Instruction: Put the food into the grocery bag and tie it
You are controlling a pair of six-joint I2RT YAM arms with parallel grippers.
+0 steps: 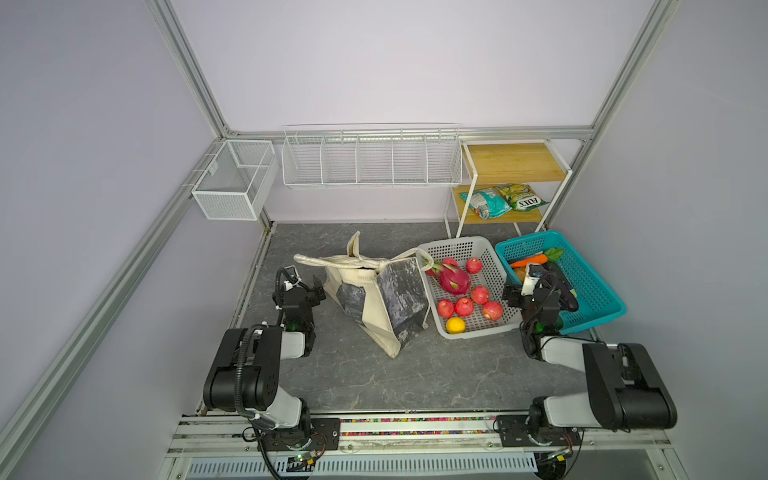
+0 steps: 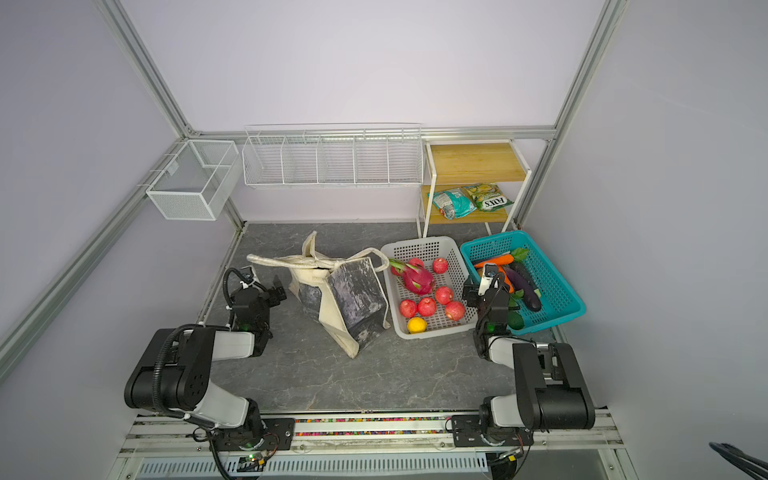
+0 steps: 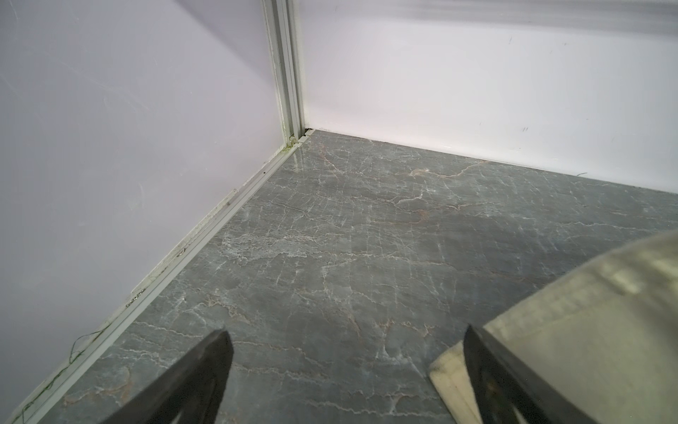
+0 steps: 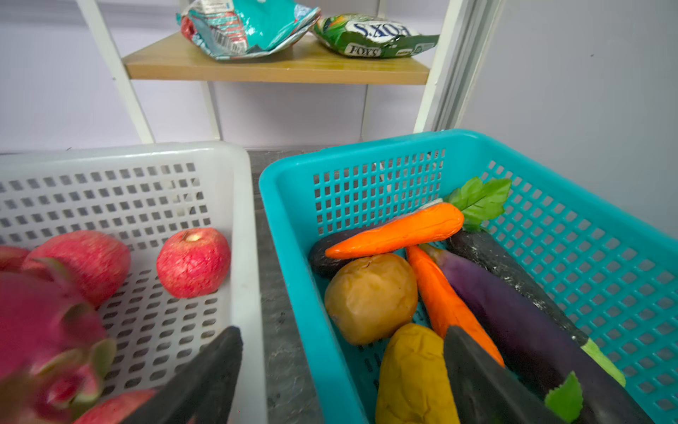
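The cream grocery bag (image 1: 386, 299) with its dark marbled panel lies slumped at mid table, handles draped over its top. My left gripper (image 3: 346, 332) hovers open and empty just left of it, one finger beside the bag's cream edge (image 3: 587, 330). Red apples (image 1: 464, 306), a dragon fruit (image 1: 453, 278) and a yellow fruit (image 1: 456, 325) sit in the white basket (image 1: 457, 243). Carrots (image 4: 396, 231), a potato (image 4: 370, 297) and an eggplant (image 4: 513, 312) fill the teal basket (image 4: 367, 147). My right gripper (image 4: 343, 330) is open and empty, straddling the gap between both baskets.
Teal (image 1: 486, 202) and green (image 1: 521, 197) snack packets lie on the lower board of the white-framed wooden shelf (image 1: 511, 162) at the back right. Wire baskets (image 1: 370, 162) hang on the back wall, a mesh box (image 1: 232, 183) on the left wall.
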